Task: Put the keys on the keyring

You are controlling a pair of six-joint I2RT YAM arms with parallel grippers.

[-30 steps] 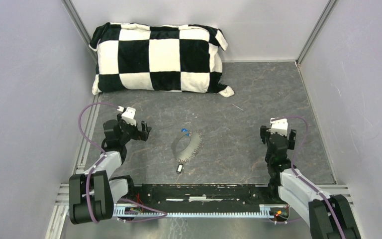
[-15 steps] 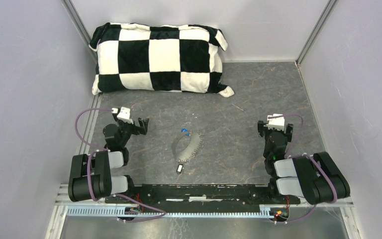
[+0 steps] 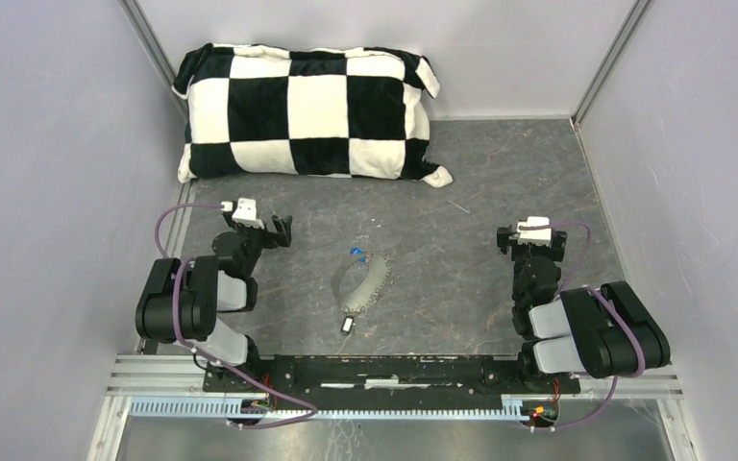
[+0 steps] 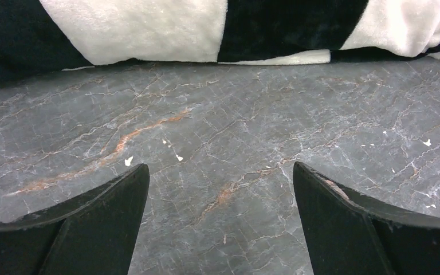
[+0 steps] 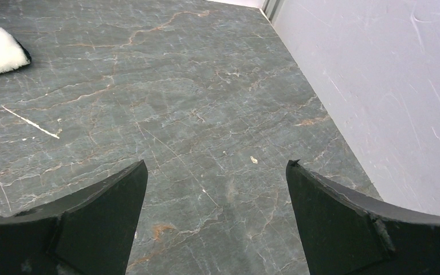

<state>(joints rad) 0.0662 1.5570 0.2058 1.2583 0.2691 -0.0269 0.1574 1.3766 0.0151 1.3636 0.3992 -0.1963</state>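
Observation:
The keyring [image 3: 379, 280], a thin silvery loop with a jagged edge, lies flat on the grey table midway between the arms. A blue-headed key [image 3: 356, 254] rests at the loop's far edge. A black-headed key [image 3: 348, 324] lies just near of the loop. My left gripper [image 3: 277, 230] is open, left of the keyring and apart from it. My right gripper [image 3: 532, 242] is open too, well to the right. The left wrist view shows the left gripper [image 4: 219, 169] over bare table only, as does the right wrist view for the right gripper [image 5: 216, 163]; neither shows keys or keyring.
A black-and-white checkered pillow [image 3: 307, 110] lies along the back wall, and its edge fills the top of the left wrist view [image 4: 149, 28]. Grey walls close both sides; the right wall [image 5: 389, 86] stands close to the right gripper. A metal rail [image 3: 394, 408] runs along the near edge.
Both arms have moved slightly forward and up. The grippers stayed open and nearly in place. Keys and keyring have not moved.

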